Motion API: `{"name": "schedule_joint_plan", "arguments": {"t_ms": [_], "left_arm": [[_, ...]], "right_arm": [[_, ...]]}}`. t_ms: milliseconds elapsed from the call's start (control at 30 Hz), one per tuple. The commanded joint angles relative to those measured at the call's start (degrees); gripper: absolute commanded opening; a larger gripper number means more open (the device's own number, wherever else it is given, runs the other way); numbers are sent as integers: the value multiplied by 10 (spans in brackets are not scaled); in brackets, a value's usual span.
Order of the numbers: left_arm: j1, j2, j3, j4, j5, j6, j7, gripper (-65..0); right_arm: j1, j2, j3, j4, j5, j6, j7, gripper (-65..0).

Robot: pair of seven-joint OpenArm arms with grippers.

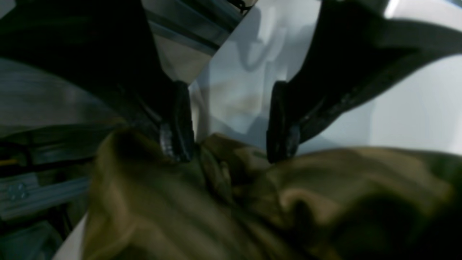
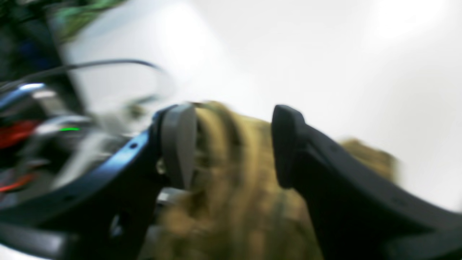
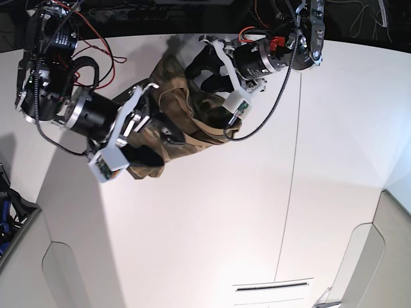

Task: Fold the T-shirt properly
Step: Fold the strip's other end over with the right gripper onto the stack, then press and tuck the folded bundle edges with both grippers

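Since the T-shirt [image 3: 186, 131] is light, floppy cloth bunched in a heap, I'd pinch a hem or shoulder seam, with left gripper [image 1: 231, 122] and right gripper [image 2: 234, 144] both part closed on the cloth.

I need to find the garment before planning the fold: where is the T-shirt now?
In the base view the T-shirt is held bunched over the upper left of the white table, between the right gripper and the left gripper.
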Motion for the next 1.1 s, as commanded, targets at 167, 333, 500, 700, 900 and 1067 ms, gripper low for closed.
{"name": "schedule_joint_plan", "arguments": {"t_ms": [167,333,500,700,900,1067], "left_arm": [[3,1,-83,40,-21,-2,-2,-298],[7,1,-169,65,-66,-2,3,-298],[13,1,-246,96,-174,-23,3,-357],[15,1,-246,148,-269,-23,28,-545],[13,2,-108,155,-206,-23,5,-553],[11,6,-2,142,-92,-23,-59,-553]], "right_arm": [[8,11,90,-3,-10,-2,42,-321],[8,11,141,-18,-19,-2,57,-472],[8,11,150,-19,-49,-2,87,-650],[8,11,150,-19,-81,-2,103,-650],[14,10,150,-59,-80,-2,108,-650],[55,10,149,-175,-60,-2,108,-650]]}}
